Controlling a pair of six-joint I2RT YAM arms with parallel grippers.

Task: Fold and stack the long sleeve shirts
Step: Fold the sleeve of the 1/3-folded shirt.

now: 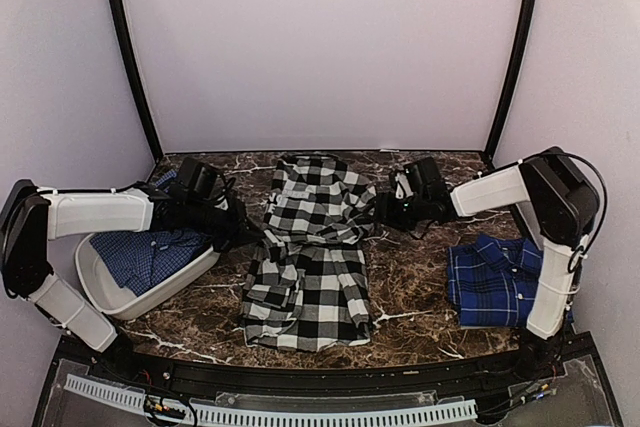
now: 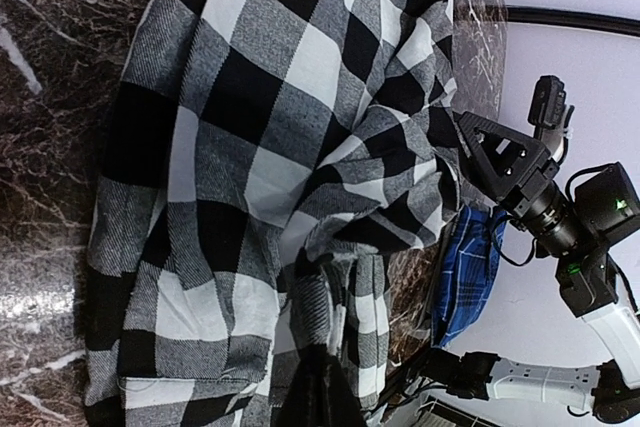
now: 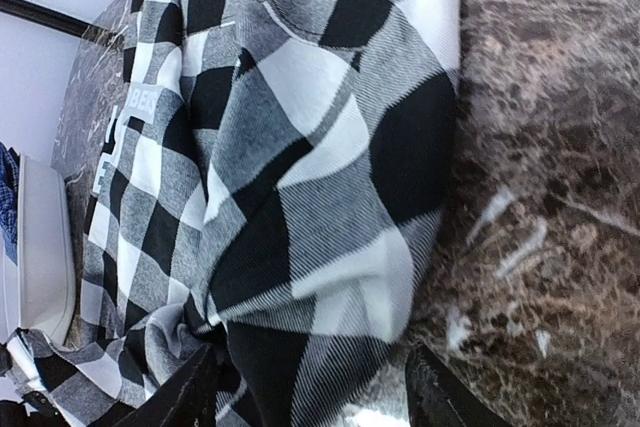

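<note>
The black-and-white checked shirt (image 1: 310,247) lies crumpled in the middle of the marble table, and fills the left wrist view (image 2: 250,147) and the right wrist view (image 3: 290,147), where white lettering shows. My left gripper (image 1: 245,230) is at the shirt's left edge, its fingers (image 2: 322,387) shut on a bunch of the checked cloth. My right gripper (image 1: 385,209) is at the shirt's right edge; its fingers (image 3: 185,397) stand wide apart, with a fold of the shirt lying between them. A folded dark blue plaid shirt (image 1: 500,277) lies at the right.
A white bin (image 1: 100,282) at the left holds another blue plaid shirt (image 1: 150,252). The right arm's base stands beside the folded blue shirt. Bare marble (image 1: 410,287) shows between the checked shirt and the blue one. White walls enclose the table.
</note>
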